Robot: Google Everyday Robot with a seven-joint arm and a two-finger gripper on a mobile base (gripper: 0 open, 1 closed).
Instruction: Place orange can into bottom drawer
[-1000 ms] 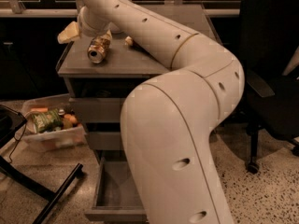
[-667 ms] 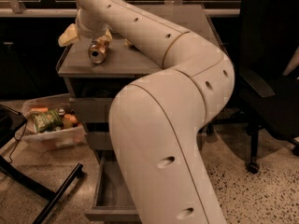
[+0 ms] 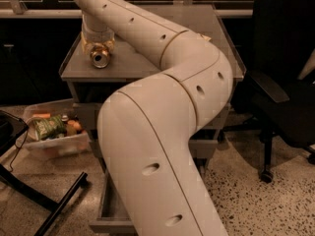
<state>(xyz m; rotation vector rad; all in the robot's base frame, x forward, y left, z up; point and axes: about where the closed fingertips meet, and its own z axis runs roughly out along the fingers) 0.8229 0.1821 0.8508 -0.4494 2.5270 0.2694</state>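
The orange can [image 3: 101,58] lies on its side on the left part of the grey cabinet top [image 3: 138,65], silver end facing me. My gripper [image 3: 98,42] hangs directly over the can at the end of the white arm and reaches down onto it. The wrist hides how it sits on the can. The bottom drawer [image 3: 106,211] is pulled open at floor level. Only its left wall and front edge show; the rest is hidden behind my arm.
My large white arm [image 3: 162,132] fills the middle and hides the upper drawers. A clear plastic bin [image 3: 54,134] with snack packs sits on the floor at left. Black stand legs [image 3: 49,203] cross the lower left. A black office chair [image 3: 283,87] stands at right.
The arm has swung and the gripper has come down a little over the can. The can has stayed on the cabinet top.
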